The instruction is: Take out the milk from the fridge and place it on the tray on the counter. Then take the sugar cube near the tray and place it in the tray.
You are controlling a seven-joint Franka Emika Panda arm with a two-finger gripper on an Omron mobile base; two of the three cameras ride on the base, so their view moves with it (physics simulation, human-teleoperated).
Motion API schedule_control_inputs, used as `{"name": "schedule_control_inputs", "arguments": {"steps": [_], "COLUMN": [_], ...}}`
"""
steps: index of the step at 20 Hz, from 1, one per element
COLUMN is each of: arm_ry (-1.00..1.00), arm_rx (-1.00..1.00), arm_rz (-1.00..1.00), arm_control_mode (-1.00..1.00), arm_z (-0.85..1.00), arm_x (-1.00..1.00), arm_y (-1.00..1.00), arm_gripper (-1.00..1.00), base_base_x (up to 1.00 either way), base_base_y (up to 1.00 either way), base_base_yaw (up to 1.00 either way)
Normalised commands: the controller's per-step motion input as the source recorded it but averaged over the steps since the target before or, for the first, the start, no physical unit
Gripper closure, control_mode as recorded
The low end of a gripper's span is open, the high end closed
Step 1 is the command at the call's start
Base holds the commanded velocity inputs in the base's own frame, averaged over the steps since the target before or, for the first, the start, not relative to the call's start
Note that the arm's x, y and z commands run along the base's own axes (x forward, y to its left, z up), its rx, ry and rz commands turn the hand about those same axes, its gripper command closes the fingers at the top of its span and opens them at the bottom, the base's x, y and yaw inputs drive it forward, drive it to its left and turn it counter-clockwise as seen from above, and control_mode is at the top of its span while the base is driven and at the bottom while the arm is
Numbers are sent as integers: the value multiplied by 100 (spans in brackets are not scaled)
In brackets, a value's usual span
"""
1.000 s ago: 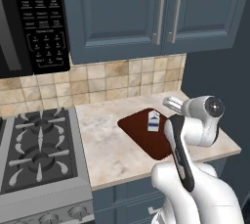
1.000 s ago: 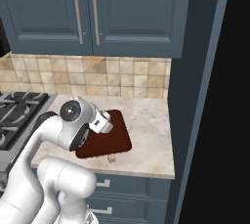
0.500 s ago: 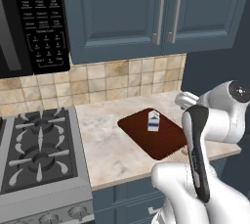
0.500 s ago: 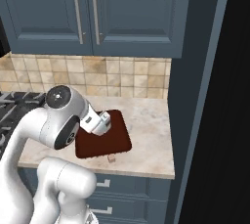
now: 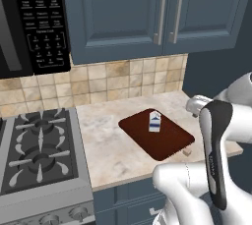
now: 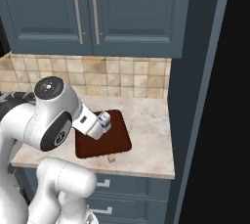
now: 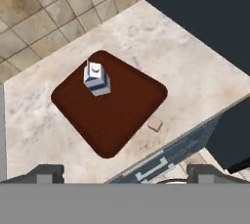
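Note:
The milk stands upright in the far part of the dark red-brown tray. The tray lies on the beige marbled counter. The sugar cube lies on the counter, just off the tray's front edge. My gripper hangs high over the counter's front edge and looks down on the tray. Its fingers are wide open with nothing between them. My forearm covers part of the tray in the right base view. The fridge is out of view.
A black gas stove sits left of the counter under a microwave. Blue-grey wall cabinets hang above a tiled backsplash. A tall dark panel bounds the counter's right end. Drawer fronts lie below its front edge.
My arm has swung to the right in the left base view, uncovering more of the tray. The milk, tray and sugar cube have not moved. The fingers stay open.

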Motion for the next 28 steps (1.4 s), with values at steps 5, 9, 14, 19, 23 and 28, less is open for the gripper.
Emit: {"name": "schedule_control_inputs", "arguments": {"steps": [5,9,14,19,23,28], "arm_ry": [3,0,2,7,8,2], "arm_rx": [-27,-19,-8,-9,-14,-11], "arm_rz": [42,38,33,22,5,0], "arm_control_mode": [-100,-100,-100,-100,-100,-100], "arm_z": [0,-15,-37,-40,-15,-9], "arm_x": [-5,-16,-3,0,0,0], "arm_y": [9,2,0,6,24,13], "arm_gripper": [-100,-100,-100,-100,-100,-100], "base_base_x": [0,0,0,0,0,0], "base_base_y": [0,0,0,0,0,0], "base_base_yaw": [0,0,0,0,0,0]}}
